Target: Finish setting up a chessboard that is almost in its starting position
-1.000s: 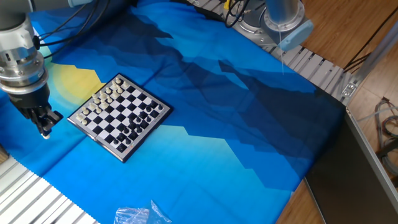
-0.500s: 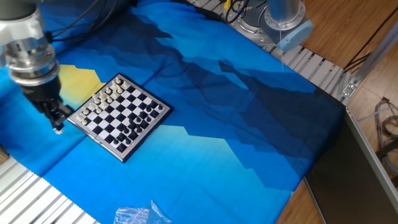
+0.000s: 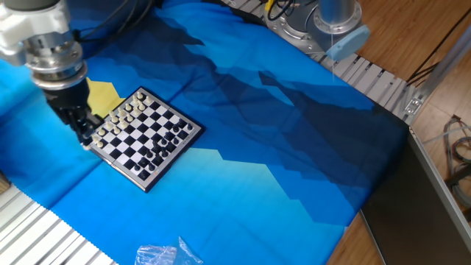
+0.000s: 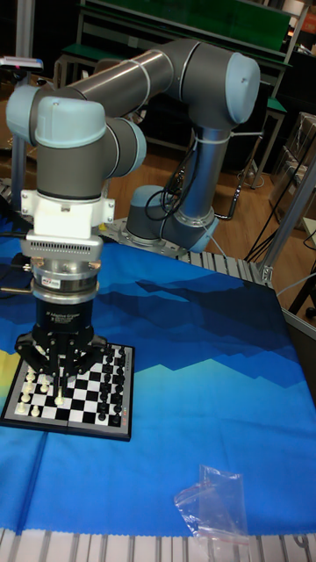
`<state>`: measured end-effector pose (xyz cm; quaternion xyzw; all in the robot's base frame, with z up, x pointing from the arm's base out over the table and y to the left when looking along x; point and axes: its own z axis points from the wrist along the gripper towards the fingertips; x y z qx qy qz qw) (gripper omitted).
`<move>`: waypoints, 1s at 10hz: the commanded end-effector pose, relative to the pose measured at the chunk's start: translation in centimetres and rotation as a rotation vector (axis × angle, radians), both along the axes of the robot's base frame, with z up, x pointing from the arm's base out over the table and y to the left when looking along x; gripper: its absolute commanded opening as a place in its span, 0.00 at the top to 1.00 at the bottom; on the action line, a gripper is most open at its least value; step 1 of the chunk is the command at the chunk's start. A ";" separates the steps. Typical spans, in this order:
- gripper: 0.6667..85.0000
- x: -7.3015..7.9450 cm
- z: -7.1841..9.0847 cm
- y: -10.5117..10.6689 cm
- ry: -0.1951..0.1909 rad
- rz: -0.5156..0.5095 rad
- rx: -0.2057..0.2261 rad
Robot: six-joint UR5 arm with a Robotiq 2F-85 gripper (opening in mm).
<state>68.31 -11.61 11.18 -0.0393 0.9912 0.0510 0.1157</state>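
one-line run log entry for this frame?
phase: approach | gripper: above cream-piece end of chessboard, jaws closed on piece | carried piece: cream chess piece | plastic bag: on cloth, apart from board

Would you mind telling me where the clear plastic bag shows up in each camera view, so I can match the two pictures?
Fixed view: clear plastic bag at the bottom edge, left of centre, partly cut off.
Tall fixed view: bag lower right, on the blue cloth near its front edge.
Shared landmark: the chessboard, with the gripper at it.

lab/workshop | metal shelving [image 4: 175, 26] | aluminium frame rails [image 3: 441, 66] | loose cables [image 3: 460, 147]
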 end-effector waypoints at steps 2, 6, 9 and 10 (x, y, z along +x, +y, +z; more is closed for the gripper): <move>0.97 -1.4 -0.3 -0.3 -0.018 -0.020 0.007; 0.97 -0.4 -0.2 0.0 -0.056 0.019 0.010; 0.97 -0.3 -0.1 0.1 -0.066 0.059 0.001; 0.97 -0.3 -0.1 0.1 -0.065 0.058 0.004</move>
